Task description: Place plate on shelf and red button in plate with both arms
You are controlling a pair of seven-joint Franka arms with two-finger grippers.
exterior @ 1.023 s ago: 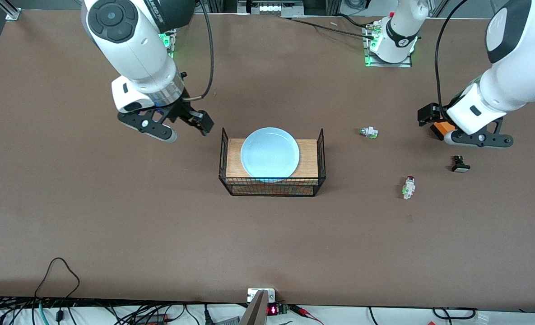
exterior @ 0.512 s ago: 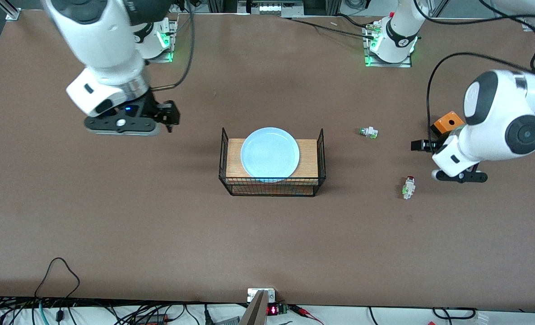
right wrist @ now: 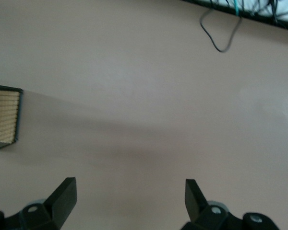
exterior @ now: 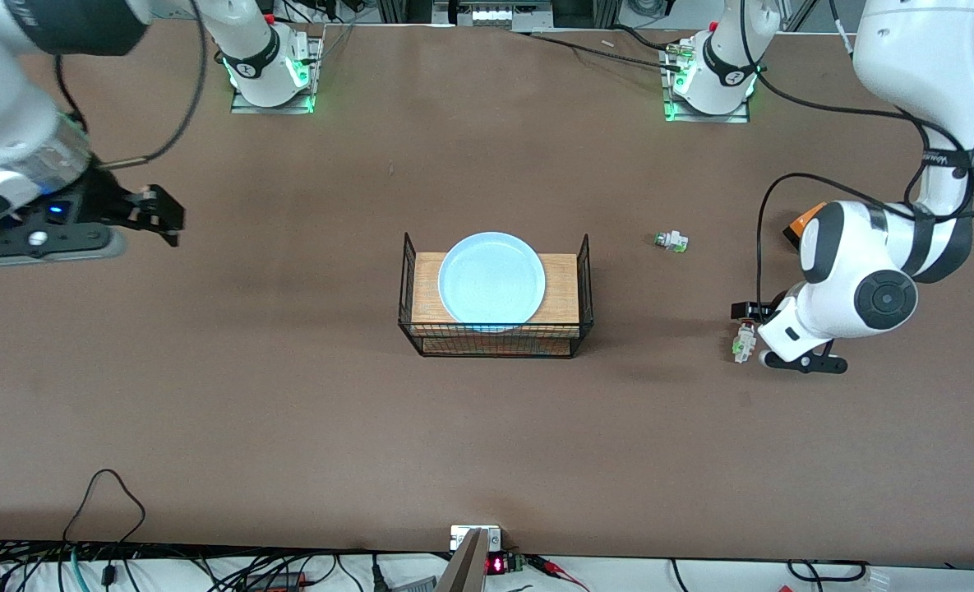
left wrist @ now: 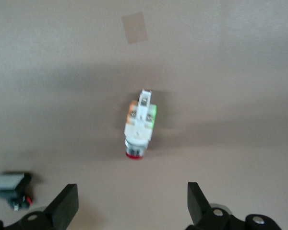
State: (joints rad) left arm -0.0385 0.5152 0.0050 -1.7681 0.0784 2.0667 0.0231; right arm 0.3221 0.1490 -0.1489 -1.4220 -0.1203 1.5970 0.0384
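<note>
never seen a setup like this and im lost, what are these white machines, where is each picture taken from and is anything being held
They are two white robot arms bolted along one edge of a brown table. The wide picture looks down from a high camera facing them. The other two come from cameras on the arms' wrists, looking past each hand's two black fingers.

The left hand hangs open over a small white switch with a red cap, the red button. Beside it lies a black part with a white cap. The right hand hangs open over bare table toward its own end.

Mid-table, a pale-blue plate rests on a wire rack with a wooden top. A similar green-capped switch lies nearby. Nothing is held.
</note>
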